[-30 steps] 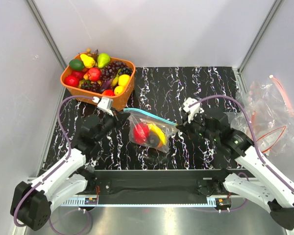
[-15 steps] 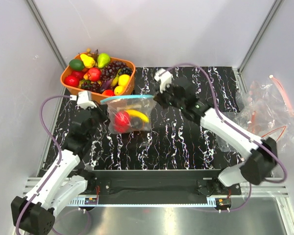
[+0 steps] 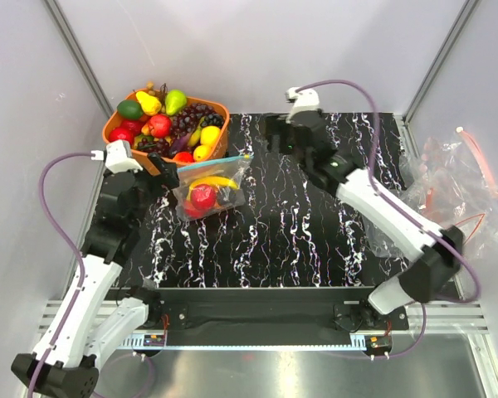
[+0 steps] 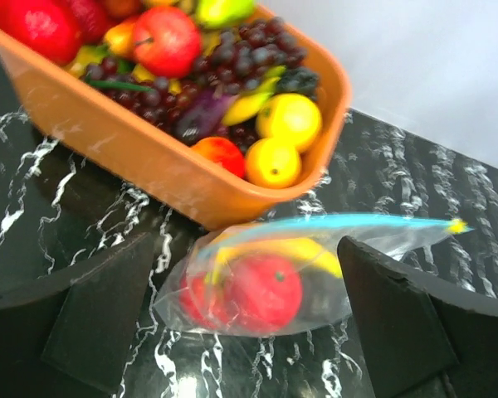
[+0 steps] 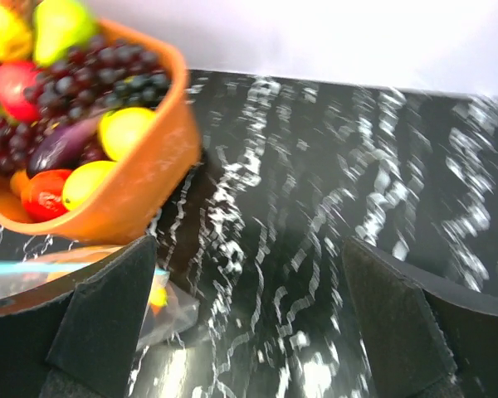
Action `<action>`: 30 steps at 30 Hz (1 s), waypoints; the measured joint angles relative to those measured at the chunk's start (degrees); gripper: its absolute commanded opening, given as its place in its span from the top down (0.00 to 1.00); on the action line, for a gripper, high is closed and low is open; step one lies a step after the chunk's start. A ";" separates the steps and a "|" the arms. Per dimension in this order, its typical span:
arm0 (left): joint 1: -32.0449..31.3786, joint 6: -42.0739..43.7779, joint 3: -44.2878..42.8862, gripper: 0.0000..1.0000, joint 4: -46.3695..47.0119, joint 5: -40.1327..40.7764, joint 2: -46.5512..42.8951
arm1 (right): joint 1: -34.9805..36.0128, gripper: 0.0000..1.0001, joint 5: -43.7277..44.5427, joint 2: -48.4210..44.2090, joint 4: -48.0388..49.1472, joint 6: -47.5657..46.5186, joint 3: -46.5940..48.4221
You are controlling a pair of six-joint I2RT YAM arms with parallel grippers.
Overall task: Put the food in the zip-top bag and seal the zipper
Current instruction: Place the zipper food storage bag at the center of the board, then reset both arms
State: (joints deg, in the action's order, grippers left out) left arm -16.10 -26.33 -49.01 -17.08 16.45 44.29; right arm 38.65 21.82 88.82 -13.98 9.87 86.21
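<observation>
My left gripper has its fingers spread wide. The zip-top bag lies between them with the red and yellow food inside, its blue zipper on the far edge. My right gripper is spread too, and the bag is by its left finger.
</observation>
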 measured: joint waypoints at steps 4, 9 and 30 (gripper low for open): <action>0.04 1.90 -6.38 0.01 -6.32 -6.38 -1.11 | -0.09 0.00 4.96 -12.07 -5.60 4.87 -6.45; 0.02 4.94 -8.46 0.01 -13.03 -16.63 -2.69 | -0.09 0.00 7.56 -35.17 -9.49 9.57 -20.65; 0.00 10.03 4.81 0.01 -19.26 -28.30 -22.95 | -0.11 0.00 10.51 -73.29 -27.67 25.35 -39.54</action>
State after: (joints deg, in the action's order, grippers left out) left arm -16.10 -16.29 -44.21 -36.34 -11.86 21.34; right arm 38.54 32.34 15.53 -41.65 35.22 46.68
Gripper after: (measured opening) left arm 0.988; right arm 0.994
